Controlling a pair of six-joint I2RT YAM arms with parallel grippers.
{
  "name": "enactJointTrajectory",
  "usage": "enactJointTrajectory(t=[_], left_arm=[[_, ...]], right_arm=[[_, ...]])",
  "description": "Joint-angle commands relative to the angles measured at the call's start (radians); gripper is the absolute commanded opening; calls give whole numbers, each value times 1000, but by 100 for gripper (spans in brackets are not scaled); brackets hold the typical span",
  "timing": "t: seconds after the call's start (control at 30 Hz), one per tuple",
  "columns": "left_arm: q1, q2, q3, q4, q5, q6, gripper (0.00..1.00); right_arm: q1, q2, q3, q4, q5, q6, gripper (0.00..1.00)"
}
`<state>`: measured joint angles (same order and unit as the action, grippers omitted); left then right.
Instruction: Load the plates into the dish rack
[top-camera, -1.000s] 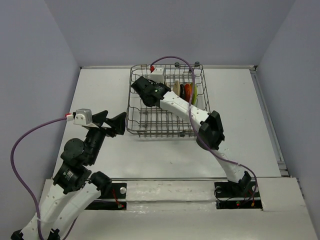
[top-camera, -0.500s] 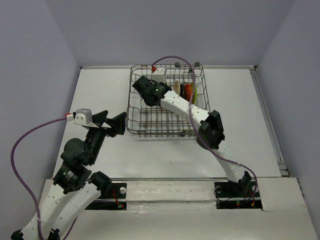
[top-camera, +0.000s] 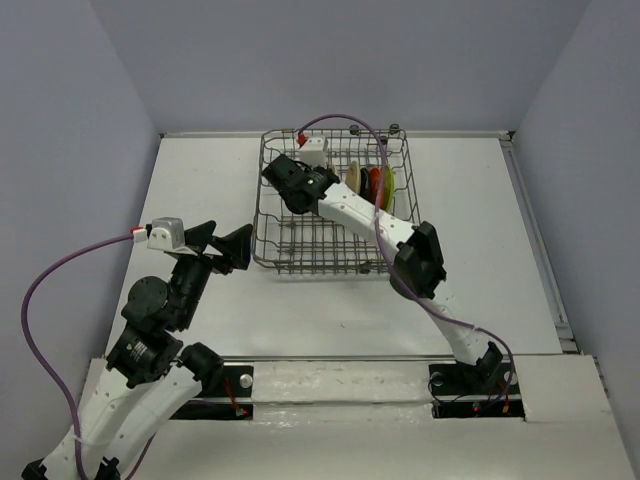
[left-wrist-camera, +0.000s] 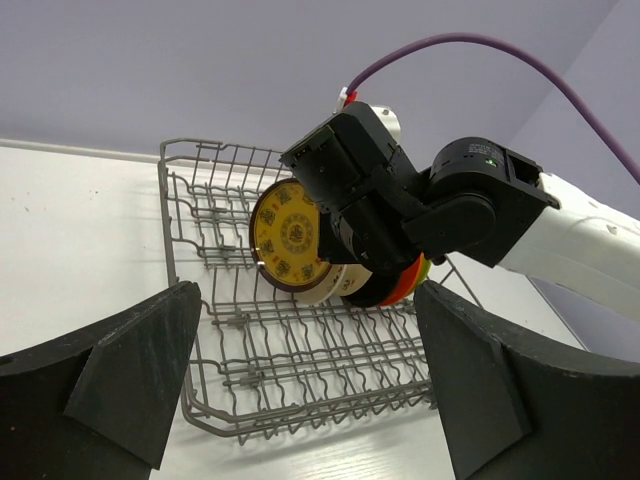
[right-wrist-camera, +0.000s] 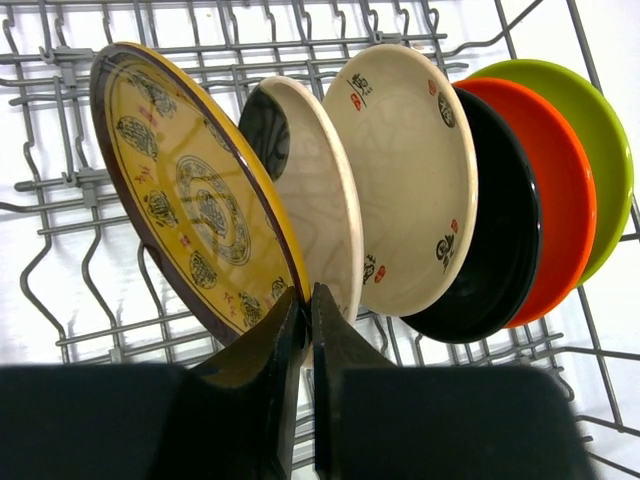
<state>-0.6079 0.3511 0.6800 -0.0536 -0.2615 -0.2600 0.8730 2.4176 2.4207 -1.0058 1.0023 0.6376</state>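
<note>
Right fingers (right-wrist-camera: 270, 350), pinching the yellow plate (right-wrist-camera: 190, 190), hold it in the dish rack (top-camera: 310, 240), at the end of the row; left fingers (left-wrist-camera: 130, 370) gape wide.

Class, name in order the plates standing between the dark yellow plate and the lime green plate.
Four, seen in the right wrist view, from the dark yellow plate: cream plate with black patch, beige plate, black plate, orange-red plate.

Soft, even light comes from above; the white table (top-camera: 200, 180) is bright. The dish rack (top-camera: 320, 240) throws a faint shadow toward 6 o'clock. Right wrist view: the fingers (right-wrist-camera: 265, 390) at 6 o'clock are blurred, the dark yellow plate (right-wrist-camera: 190, 190) shines mildly.
</note>
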Motion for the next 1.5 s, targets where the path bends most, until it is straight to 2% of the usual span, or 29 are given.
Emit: enactJointTrajectory(t=[0.0,0.3,0.63,0.67,0.83,1.0,1.17,1.33,1.43,1.47], left_arm=[[-3,8,0,40,-5,2,99],[-1,3,-2,38,-8,4,99],[-1,2,-2,35,-12,4,99],[-1,3,-2,35,-12,2,99],[-1,5,-2,37,-8,1,99],[-1,8,-2,35,-12,1,99],[10,9,-2,35,-21,2,99],[17,29,-3,40,-30,13,99],[19,38,-5,41,-42,25,99],[19,38,-5,40,-50,25,99]], right_arm=[[26,-11,-9,68,52,-56,18],[57,-69,-104,251,-16,-84,21],[57,-74,-137,326,-42,-92,30],[57,-75,-141,331,-39,-93,34],[57,-104,-176,334,-33,-79,43],[57,-214,-247,372,-36,-87,62],[57,-351,-399,452,-86,-115,75],[57,-494,-531,519,-132,-145,92],[57,-639,-691,620,-172,-173,97],[57,-741,-810,660,-206,-182,100]])
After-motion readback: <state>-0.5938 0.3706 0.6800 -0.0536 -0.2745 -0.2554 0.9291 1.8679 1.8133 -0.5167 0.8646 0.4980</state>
